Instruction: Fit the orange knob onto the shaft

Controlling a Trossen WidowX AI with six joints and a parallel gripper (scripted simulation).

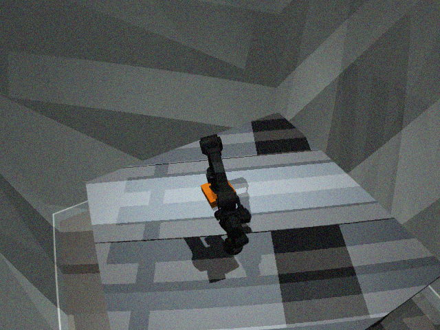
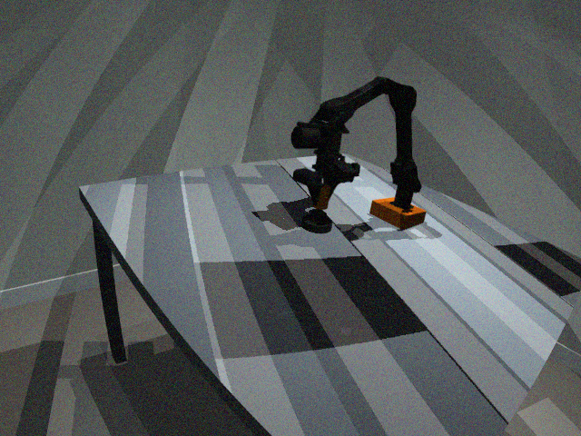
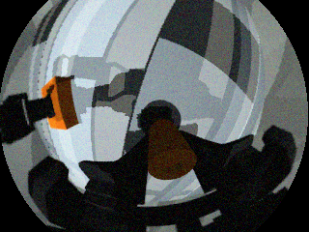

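The orange knob [image 2: 322,195] [image 3: 170,157] looks brown in the dim light. My gripper [image 2: 321,201] [image 3: 163,135] points down and is shut on it, one finger on each side. The round dark pedestal [image 2: 316,223] [image 3: 175,112] stands on the table under the knob. In the exterior view the knob's lower end is just above the pedestal, around the height of the shaft's top; whether they touch I cannot tell. In the wrist view the knob's far end overlaps the pedestal. The shaft's flat side cannot be made out. In the top view the arm hides the knob but not the pedestal.
The arm's base stands on an orange block [image 1: 208,194] [image 2: 398,214] [image 3: 60,103], off to one side of the pedestal. The striped table [image 1: 188,302] [image 2: 300,399] carries dark patches and the arm's shadows around the pedestal.
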